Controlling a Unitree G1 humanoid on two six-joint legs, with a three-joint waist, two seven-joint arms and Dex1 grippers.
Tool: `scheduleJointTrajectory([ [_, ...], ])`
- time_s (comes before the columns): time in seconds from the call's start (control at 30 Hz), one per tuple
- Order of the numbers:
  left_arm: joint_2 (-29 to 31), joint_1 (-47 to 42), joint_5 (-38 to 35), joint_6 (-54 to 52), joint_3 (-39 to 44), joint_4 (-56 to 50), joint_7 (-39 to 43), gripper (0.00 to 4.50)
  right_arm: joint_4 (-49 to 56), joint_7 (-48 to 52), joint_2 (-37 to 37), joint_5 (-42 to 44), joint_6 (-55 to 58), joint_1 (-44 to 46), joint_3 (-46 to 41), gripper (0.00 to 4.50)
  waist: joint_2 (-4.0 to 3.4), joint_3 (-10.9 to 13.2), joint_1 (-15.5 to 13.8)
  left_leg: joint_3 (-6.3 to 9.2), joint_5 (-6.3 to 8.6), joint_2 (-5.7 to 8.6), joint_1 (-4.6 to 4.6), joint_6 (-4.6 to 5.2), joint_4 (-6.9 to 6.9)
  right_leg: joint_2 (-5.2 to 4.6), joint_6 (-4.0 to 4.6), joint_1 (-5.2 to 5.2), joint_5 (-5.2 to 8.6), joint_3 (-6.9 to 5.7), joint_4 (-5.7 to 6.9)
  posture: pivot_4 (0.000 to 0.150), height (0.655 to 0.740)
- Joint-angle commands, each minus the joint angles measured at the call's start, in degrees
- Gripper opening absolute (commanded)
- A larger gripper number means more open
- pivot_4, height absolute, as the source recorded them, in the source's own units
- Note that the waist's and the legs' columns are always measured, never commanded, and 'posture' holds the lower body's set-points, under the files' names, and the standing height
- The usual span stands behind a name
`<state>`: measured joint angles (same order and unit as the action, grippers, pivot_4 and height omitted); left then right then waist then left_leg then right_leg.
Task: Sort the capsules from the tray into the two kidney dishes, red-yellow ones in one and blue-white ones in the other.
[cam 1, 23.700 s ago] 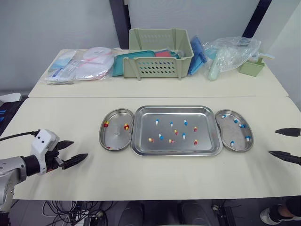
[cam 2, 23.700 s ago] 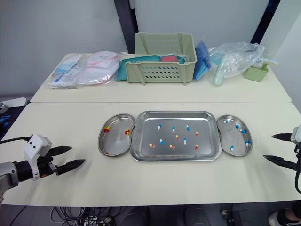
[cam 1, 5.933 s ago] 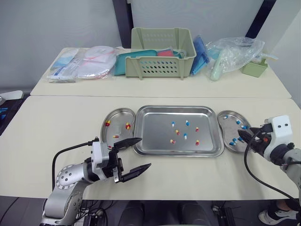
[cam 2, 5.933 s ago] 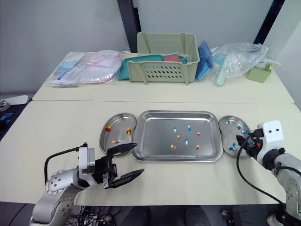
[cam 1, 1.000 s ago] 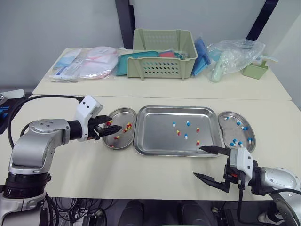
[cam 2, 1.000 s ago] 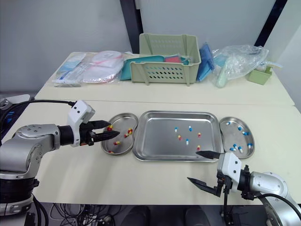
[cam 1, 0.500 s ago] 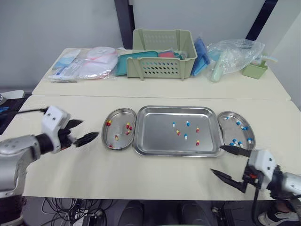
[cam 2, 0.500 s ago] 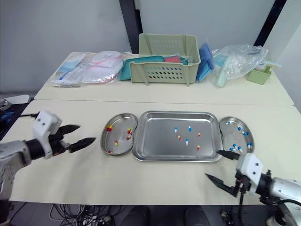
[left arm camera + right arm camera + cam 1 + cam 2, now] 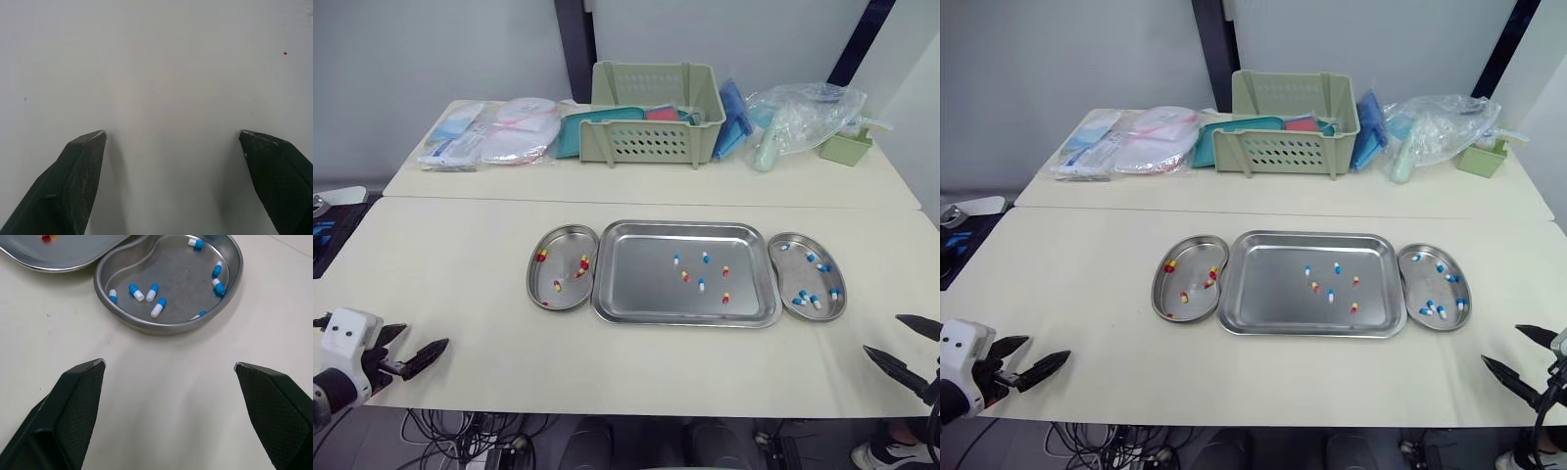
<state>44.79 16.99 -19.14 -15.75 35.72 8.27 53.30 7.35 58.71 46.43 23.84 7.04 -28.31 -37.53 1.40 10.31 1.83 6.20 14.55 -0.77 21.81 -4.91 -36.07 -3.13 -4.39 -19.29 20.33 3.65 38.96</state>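
1. Nearest to me, my left gripper (image 9: 424, 338) hangs at the near left edge of the table (image 9: 460, 294). Its fingers are spread wide, with nothing between them but bare tabletop.
2. My right gripper (image 9: 881, 334) sits at the near right edge, also wide apart and empty. It points toward the right kidney dish (image 9: 230, 254), near it but not touching.
3. In that dish lie several blue-white capsules (image 9: 152, 292), small two-tone pills scattered flat on shiny steel. I see no red-yellow among them, so that side reads clean.
4. In the centre is the tray (image 9: 636, 289), with a dish just beside it on each side. Six capsules lie in it by my count, loosely scattered right of its middle: three blue-white ones and three red-yellow capsules (image 9: 725, 298). None are touching, as far as I can tell.
5. The left kidney dish (image 9: 563, 245) holds a few red-yellow ones, spread out, with no blue that I can see.
6. My read: past halfway, sorting correct as it lies, and six picks left, three for each dish. The capsules are tiny and smooth on slick metal, so I expect them to skid or roll under a fingertip.
7. Far back, a green basket (image 9: 653, 110), packets (image 9: 489, 142) and a clear bag (image 9: 803, 108) sit well apart from the job.
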Motion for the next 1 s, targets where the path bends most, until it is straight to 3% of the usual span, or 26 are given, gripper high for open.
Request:
scheduleJointTrajectory([
  [0.03,-0.4,2.01,-1.09,1.89,2.32,-0.3,-0.08,4.47,1.01,0.2,1.02,-0.17,-0.32,0.16,-1.67,4.5,-0.01,-0.01,0.01,-0.01,0.0,0.0,-0.01,0.0,0.0,0.0,0.0,0.0,0.0,0.01,0.0,0.15,0.74],
  [0.27,-0.39,3.82,-2.97,1.53,1.78,-1.23,0.15,4.47,3.29,0.03,0.93,-0.72,0.2,0.04,-1.13,4.5,-0.05,-0.03,0.02,-0.02,0.0,0.0,-0.01,0.0,0.0,0.0,0.0,0.0,0.0,0.01,0.0,0.15,0.74],
  [0.47,-0.47,4.03,-5.21,1.19,1.57,-2.97,1.07,4.47,13.48,1.27,-2.1,-0.53,-1.38,-6.04,0.16,4.5,-0.04,-0.05,0.0,0.0,0.0,0.0,0.02,0.0,0.0,0.0,0.0,0.0,0.0,0.0,-0.01,0.15,0.74],
  [0.7,-0.38,3.97,-5.57,0.73,0.47,-5.17,1.35,4.47,25.55,-2.65,-6.73,0.34,1.2,-4.45,11.23,4.5,0.07,-0.15,0.12,0.01,0.0,-0.04,-0.01,0.0,0.01,0.03,0.0,0.0,0.0,-0.01,0.01,0.15,0.74],
  [1.0,0.01,7.77,-7.5,0.23,1.36,-14.35,3.97,4.47,25.97,-6.86,-8.84,-2.7,1.54,1.89,21.41,4.5,0.14,-0.19,-0.01,0.04,0.0,-0.03,0.01,-0.01,0.0,0.02,0.0,0.0,0.0,-0.03,-0.02,0.15,0.74],
])
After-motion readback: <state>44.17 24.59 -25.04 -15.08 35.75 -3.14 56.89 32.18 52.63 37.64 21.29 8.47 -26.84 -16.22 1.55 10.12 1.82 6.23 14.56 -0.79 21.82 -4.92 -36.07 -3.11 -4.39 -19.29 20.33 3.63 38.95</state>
